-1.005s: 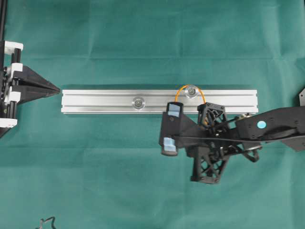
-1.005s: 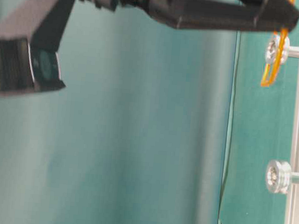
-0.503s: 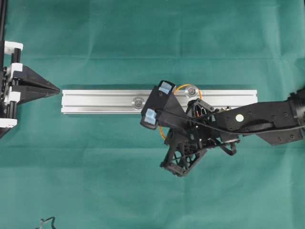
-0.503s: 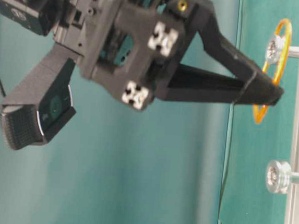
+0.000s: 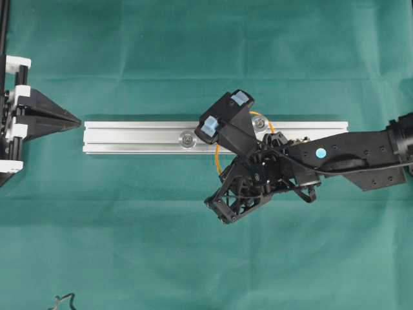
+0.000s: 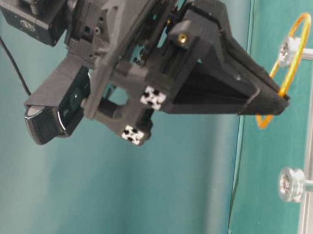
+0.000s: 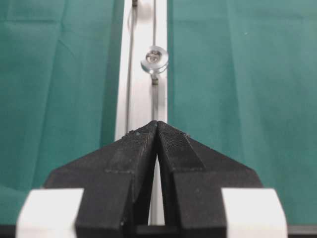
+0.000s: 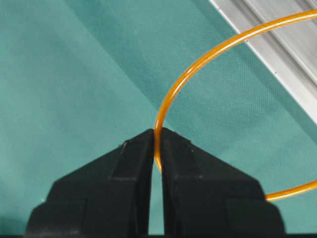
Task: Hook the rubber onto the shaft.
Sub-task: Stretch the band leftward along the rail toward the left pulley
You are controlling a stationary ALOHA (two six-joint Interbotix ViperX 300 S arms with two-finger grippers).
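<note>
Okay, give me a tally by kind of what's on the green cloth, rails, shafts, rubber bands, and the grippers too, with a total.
Silver rail: 1
Shafts with round caps: 2, one bare, one with the band around it
Orange rubber band: 1
Grippers: 2, left gripper and right gripper
Total: 6

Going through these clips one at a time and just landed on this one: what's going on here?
The right gripper is shut on a thin orange rubber band, pinching one edge of the loop. The band's far side sits looped at one shaft on the silver rail, with the loop held out from it. A second shaft further along the rail is bare. The left gripper is shut and empty, parked off the rail's end, pointing along it.
</note>
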